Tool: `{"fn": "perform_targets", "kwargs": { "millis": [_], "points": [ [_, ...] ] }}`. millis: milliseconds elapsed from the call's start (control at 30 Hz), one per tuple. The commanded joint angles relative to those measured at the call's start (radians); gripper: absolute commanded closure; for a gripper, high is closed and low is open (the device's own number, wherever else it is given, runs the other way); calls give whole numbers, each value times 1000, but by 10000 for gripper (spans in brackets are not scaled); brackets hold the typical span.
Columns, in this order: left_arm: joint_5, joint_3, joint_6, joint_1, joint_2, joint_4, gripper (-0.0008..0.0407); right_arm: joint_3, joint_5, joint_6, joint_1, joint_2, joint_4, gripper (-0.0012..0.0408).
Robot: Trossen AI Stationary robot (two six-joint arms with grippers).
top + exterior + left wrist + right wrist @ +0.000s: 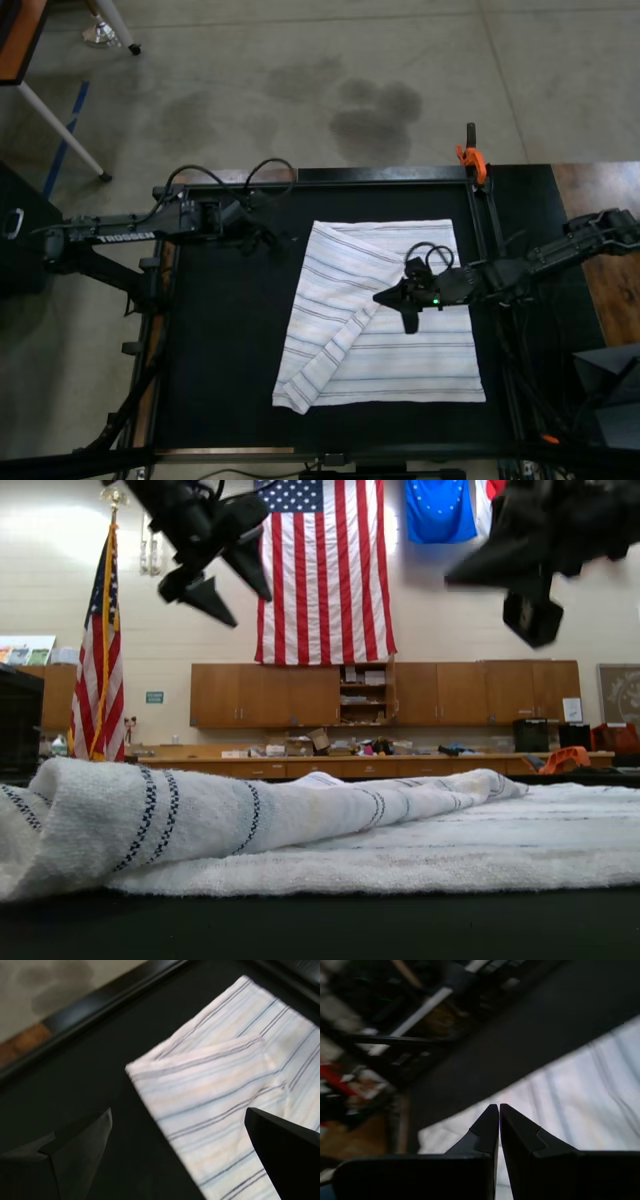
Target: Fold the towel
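Note:
The towel (400, 350), white with thin dark and bluish stripes, lies flat on the black mat (220, 350); its left part in the top view is folded over diagonally. My right gripper (388, 297) hovers over the towel's middle, shut, and the right wrist view shows nothing between its fingertips (492, 1115) with the towel (580, 1075) beyond. My left gripper (268, 240) is open beside the towel's far left corner, above the mat. In the left wrist view its fingers (80, 1145) stand wide apart over the towel's (225, 1085) folded corner. The exterior view shows the towel's thick fold (300, 820) from table level.
An orange clamp (470, 157) grips the far edge of the black frame. A wooden surface (600, 200) lies at the top view's right. White table legs (60, 125) stand on the concrete floor at far left. Both arms hang high in the exterior view.

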State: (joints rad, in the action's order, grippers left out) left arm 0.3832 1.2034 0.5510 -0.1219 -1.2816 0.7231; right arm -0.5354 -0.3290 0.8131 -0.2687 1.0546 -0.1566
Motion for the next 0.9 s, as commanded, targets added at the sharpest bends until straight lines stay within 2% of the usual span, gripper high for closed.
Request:
{"fn": "perform_targets", "kwargs": {
  "millis": [0,167,333,433,567,700,867],
  "points": [
    [1,-41,24,0,11,0,29,0,-53,81,15,23,53,393],
    [-1,-106,68,0,8,-15,29,10,-124,277,64,49,244,368],
    [-1,-130,70,0,3,-67,29,26,-130,404,130,33,393,329],
    [-2,-137,64,0,8,-117,29,27,-130,431,167,17,463,312],
    [-1,-132,61,0,8,-146,29,31,-109,477,216,11,478,302],
    [-1,-127,61,0,5,-158,29,32,-108,463,265,18,485,303],
    [-1,-143,61,0,10,-187,29,33,-108,441,315,38,547,306]
  ]
}}
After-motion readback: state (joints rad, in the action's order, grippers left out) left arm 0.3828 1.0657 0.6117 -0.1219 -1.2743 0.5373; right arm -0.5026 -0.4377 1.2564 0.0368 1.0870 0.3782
